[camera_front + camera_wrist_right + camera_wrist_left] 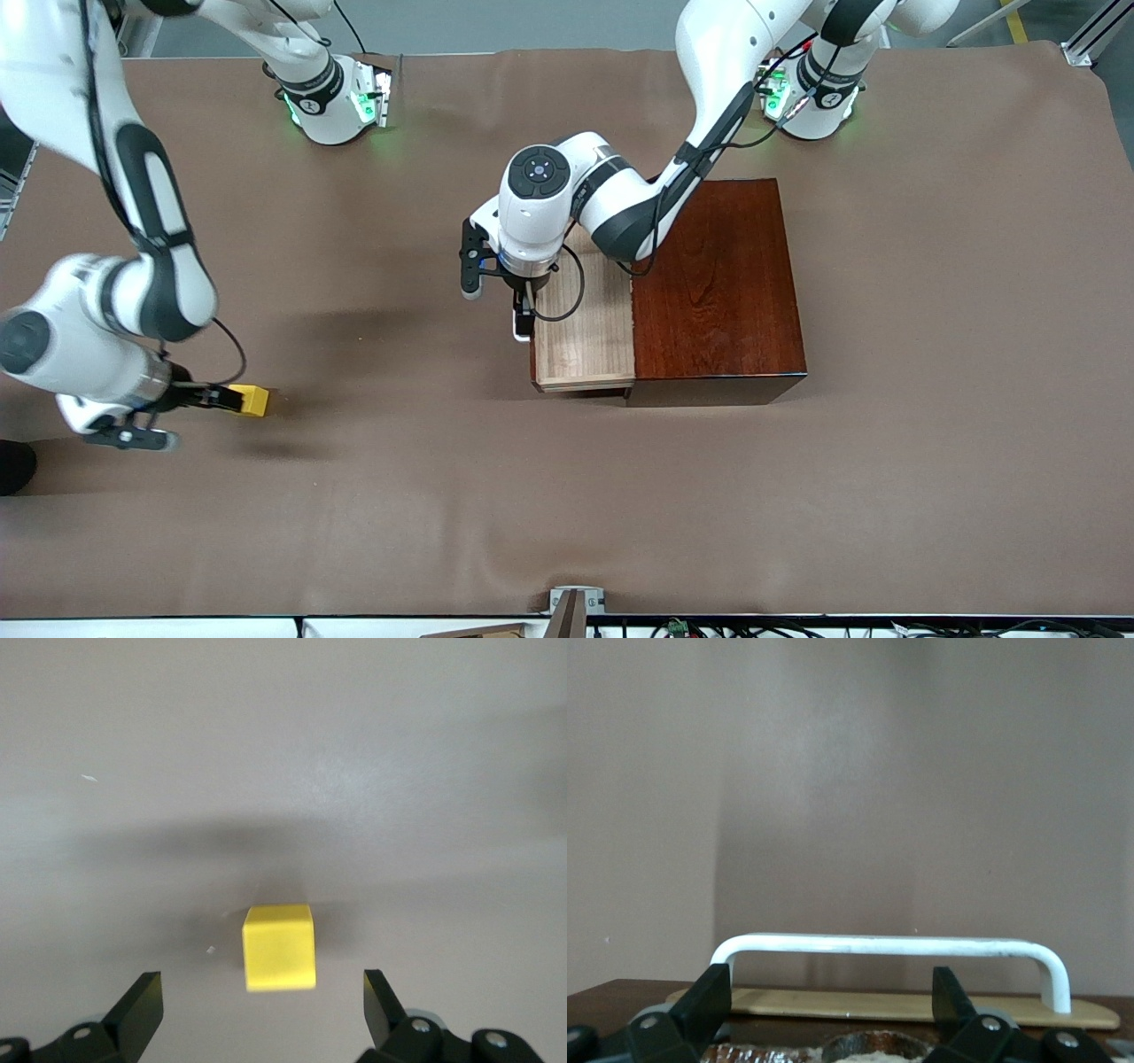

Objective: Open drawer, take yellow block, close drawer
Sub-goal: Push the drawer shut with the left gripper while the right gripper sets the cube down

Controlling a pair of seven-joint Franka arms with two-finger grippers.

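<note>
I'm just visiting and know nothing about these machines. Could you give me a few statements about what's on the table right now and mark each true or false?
1. The drawer is pulled partly out of the wooden box. True.
2. The yellow block lies inside the drawer. False: it is out on the brown table cover, toward the right arm's end.
3. The right pincer is clamped on the block. False: its fingers stand open, with the block between them untouched.
4. The left pincer is at the drawer's white handle. True.
5. The left pincer is squeezed shut on the handle. False: its fingers are spread apart.
</note>
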